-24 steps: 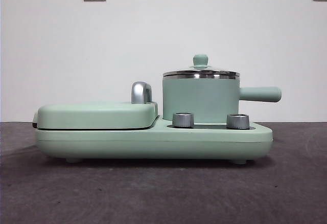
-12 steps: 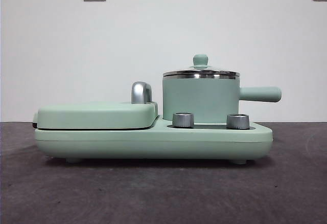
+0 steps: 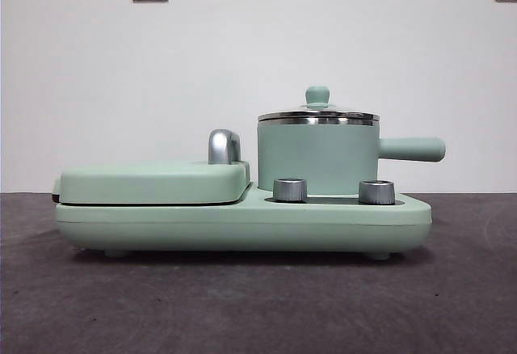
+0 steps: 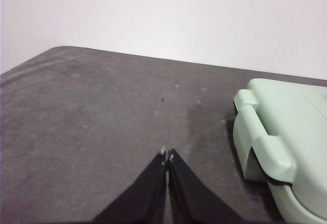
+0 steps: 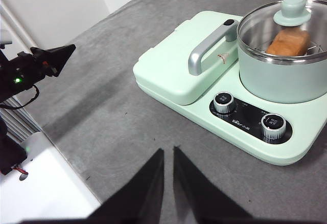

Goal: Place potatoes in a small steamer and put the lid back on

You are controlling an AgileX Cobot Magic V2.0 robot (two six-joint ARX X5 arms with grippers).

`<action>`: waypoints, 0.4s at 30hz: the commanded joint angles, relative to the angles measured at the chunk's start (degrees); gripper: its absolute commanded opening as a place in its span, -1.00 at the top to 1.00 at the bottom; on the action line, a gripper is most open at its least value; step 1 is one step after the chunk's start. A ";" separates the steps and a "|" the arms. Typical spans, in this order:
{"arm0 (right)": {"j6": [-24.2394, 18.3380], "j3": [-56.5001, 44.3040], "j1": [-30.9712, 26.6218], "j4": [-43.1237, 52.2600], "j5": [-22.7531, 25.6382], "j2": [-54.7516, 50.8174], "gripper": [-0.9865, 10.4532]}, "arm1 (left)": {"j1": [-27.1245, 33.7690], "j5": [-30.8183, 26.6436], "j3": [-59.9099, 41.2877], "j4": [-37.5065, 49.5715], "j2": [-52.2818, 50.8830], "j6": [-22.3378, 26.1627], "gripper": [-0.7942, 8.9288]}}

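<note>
A: Where's the potato (image 5: 289,43)?
B: In the steamer (image 5: 283,73) under the glass lid (image 5: 286,28), which sits square on the rim.
A: And the tools?
B: Both apart from it, holding nothing. The right tool (image 5: 166,153), jaws nearly together, is over the counter (image 5: 127,132), steamer ahead. The left tool (image 4: 167,155), jaws pressed together, sits beyond the grill end.
A: So nothing is left to reach for?
B: It seems so.
</note>
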 commanded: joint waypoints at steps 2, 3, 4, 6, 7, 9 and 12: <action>-0.52 0.42 0.50 0.66 -0.07 0.22 0.78 | 0.11 -0.15 -1.14 -1.84 -0.02 2.54 0.82; -0.52 0.42 0.50 0.66 -0.07 0.22 0.78 | 0.11 -0.15 -1.14 -2.43 -0.02 2.99 0.82; -0.52 0.42 0.50 0.66 -0.07 0.22 0.78 | 0.11 -0.15 -1.14 -3.34 -0.02 3.34 0.82; -0.52 0.42 0.50 0.66 -0.07 0.22 0.78 | 0.09 -0.15 -1.14 -5.03 -0.02 4.09 0.82; -0.52 0.42 0.50 0.66 -0.07 0.22 0.78 | 0.09 -0.07 -1.14 -5.33 -0.02 4.72 0.82; -0.52 0.42 0.50 0.63 -0.09 0.22 0.78 | 0.02 0.15 -1.14 -5.33 -0.02 6.10 0.82; -0.52 0.42 0.50 0.68 -0.07 0.22 0.78 | -0.02 0.70 -1.14 -5.35 -0.02 6.67 0.82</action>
